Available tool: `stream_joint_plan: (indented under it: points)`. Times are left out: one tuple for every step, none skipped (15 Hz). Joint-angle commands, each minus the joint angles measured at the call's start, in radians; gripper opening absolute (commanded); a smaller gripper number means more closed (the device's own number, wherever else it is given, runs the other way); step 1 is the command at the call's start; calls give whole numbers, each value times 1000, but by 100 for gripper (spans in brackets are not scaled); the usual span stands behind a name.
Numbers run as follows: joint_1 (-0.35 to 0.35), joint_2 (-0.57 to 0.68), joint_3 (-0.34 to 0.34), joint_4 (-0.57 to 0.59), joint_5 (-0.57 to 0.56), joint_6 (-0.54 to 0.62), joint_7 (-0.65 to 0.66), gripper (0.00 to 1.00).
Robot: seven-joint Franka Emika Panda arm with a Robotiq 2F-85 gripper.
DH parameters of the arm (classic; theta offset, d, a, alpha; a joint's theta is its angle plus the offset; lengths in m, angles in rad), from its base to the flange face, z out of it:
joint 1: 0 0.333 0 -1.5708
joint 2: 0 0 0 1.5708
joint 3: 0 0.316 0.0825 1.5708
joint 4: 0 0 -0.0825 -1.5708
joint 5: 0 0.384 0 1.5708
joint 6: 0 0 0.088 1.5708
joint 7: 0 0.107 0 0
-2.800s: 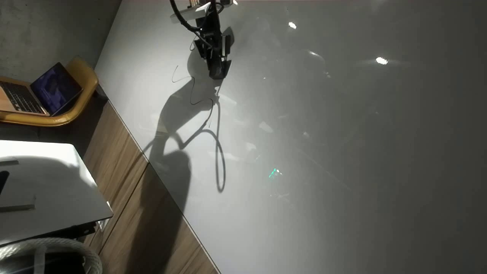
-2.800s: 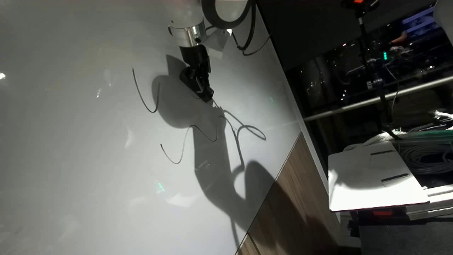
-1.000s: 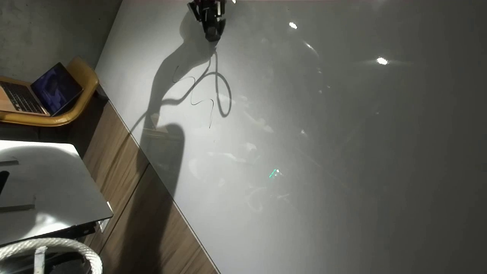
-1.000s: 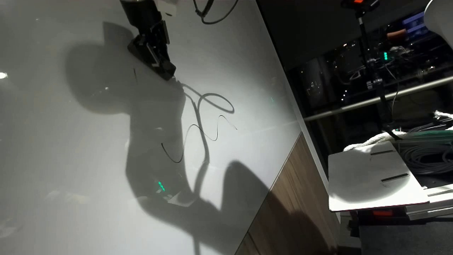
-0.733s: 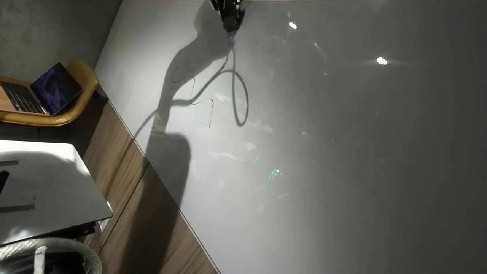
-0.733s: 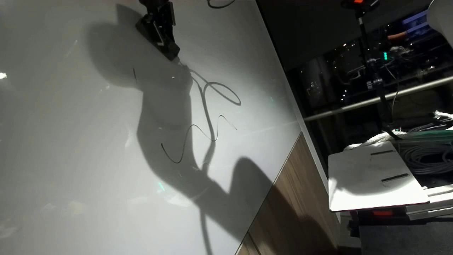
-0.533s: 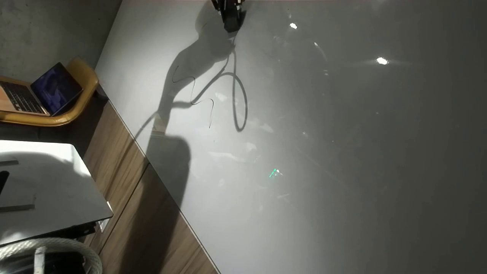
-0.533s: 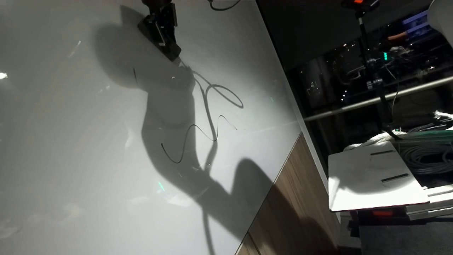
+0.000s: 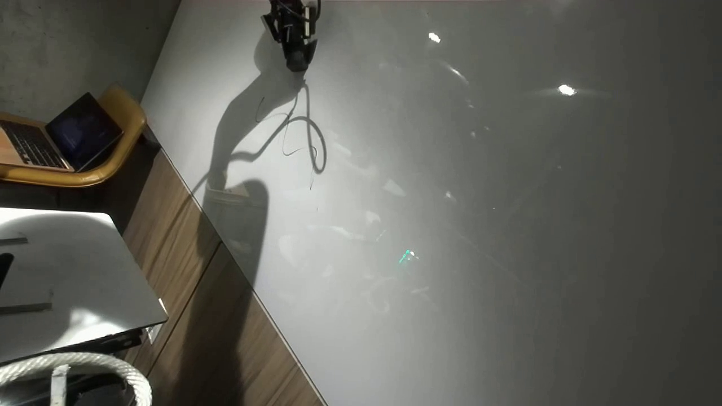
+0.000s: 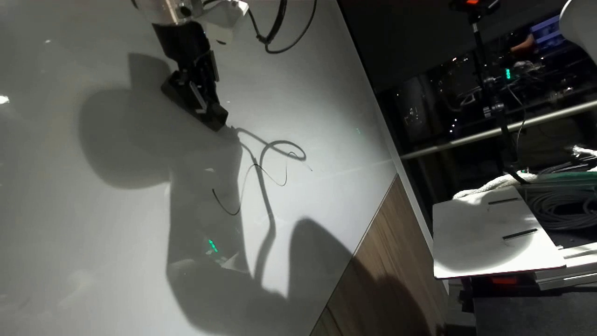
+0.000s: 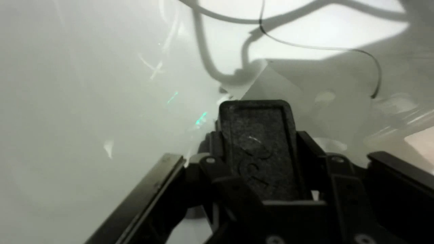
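Tabletop, claw around dark block

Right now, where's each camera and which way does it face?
Exterior view: stands apart, facing white surface, laptop at picture left; jaws show.
Exterior view: apart, facing that surface, white panel at picture right; jaws, arm end show.
Wrist view: behind the jaws, looking past them and dark block onto that surface.
Both exterior views share jaws, wavy line.

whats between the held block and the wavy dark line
In both exterior views, no object shows between the black block and the wavy dark line, just white surface, partly shadowed.
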Motion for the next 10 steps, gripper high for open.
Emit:
stream_joint_plan:
  points:
    - [65, 221, 0, 219, -68, -2, -32, 29]
    - [81, 243, -8, 247, -73, -21, -44, 29]
    - [95, 264, -16, 277, -76, -44, -53, 29]
    - [104, 279, -24, 302, -77, -66, -64, 29]
    - [112, 288, -29, 326, -76, -89, -72, 29]
    - [116, 293, -34, 343, -76, -111, -78, 29]
    - [119, 294, -37, 355, -74, -130, -86, 29]
    - [121, 294, -40, 360, -75, -143, -91, 29]
    - [122, 285, -44, 361, -80, -159, -103, 29]
    - [122, 279, -47, 368, -81, -174, -116, 29]
